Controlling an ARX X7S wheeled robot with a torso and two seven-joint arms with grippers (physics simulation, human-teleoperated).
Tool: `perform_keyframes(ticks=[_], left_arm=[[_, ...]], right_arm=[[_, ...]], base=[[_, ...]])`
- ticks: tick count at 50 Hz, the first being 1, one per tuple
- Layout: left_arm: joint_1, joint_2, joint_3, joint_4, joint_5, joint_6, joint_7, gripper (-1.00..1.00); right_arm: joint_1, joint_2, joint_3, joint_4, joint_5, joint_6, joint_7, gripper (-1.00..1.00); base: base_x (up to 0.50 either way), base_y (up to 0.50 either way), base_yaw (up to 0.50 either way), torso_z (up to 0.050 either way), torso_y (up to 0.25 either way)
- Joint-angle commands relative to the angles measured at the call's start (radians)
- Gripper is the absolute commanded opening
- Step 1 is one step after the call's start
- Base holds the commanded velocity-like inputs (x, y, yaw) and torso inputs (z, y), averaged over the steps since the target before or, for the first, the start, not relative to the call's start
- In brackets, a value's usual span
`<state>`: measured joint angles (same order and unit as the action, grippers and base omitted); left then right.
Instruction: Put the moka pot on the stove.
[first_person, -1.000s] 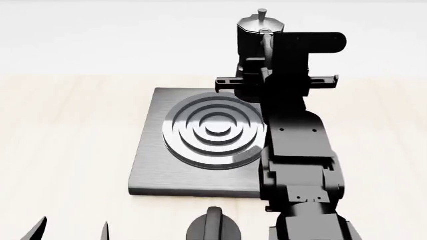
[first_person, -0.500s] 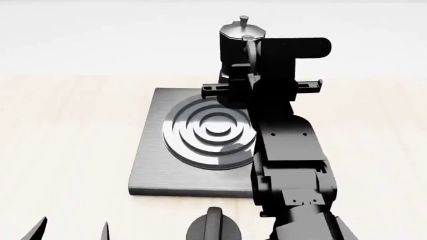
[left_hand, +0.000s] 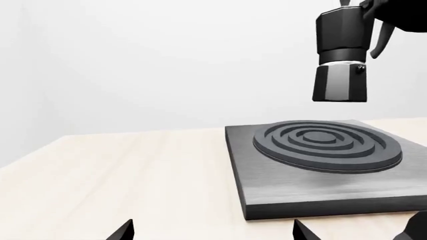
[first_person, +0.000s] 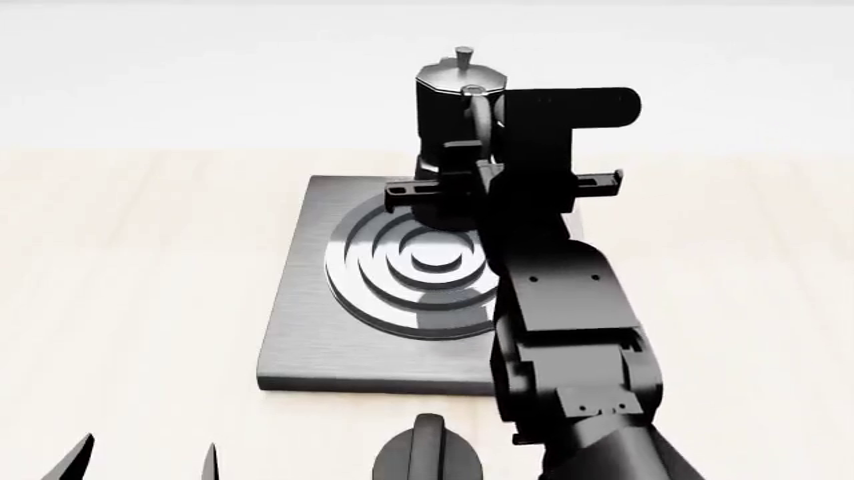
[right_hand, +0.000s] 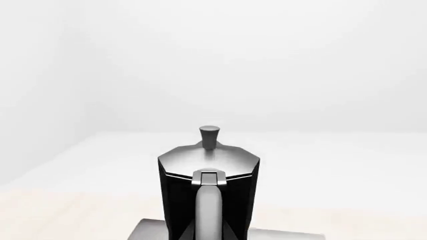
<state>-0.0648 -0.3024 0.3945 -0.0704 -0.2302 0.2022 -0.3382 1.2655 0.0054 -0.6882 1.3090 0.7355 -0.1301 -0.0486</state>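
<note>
- The right arm (first_person: 561, 300) is covering the stove (first_person: 300, 300)'s right edge and part of the burner in the head view.
- The moka pot (first_person: 451, 110)'s lower half is hiding behind the right gripper (first_person: 487, 180); jaws aren't showing clearly.
- Left wrist view is cropping the pot's lid.
- Left gripper (first_person: 140, 462) is only poking its fingertips in.
- The knob (first_person: 430, 455) is getting cut off.

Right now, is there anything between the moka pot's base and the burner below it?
Nothing. In the left wrist view the moka pot hangs in the air, with only open space between its base and the stove's raised burner rings.
</note>
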Motion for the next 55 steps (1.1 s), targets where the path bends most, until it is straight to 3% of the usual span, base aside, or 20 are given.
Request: perform_keyframes(ticks=[1,24,55], left_arm=[[0.001,0.006,-0.007,-0.007,-0.005,0.017,0.000,1.00],[-0.001,0.003,-0.002,-0.007,-0.009,0.019,-0.004,1.00],[-0.003,-0.002,0.006,-0.008,-0.013,0.022,-0.011,1.00]], right_arm=[[0.002,-0.005,-0.015,0.000,0.009,0.002,-0.002,-1.00],[-0.017,-0.005,-0.096,0.000,0.095,0.000,-0.005,-1.00],[-0.028,-0.005,-0.100,0.000,0.108,0.003,-0.007,-1.00]], base=[[0.00,0.00,0.00,0.000,0.000],[0.00,0.00,0.00,0.000,0.001],[0.00,0.00,0.00,0.000,0.001]])
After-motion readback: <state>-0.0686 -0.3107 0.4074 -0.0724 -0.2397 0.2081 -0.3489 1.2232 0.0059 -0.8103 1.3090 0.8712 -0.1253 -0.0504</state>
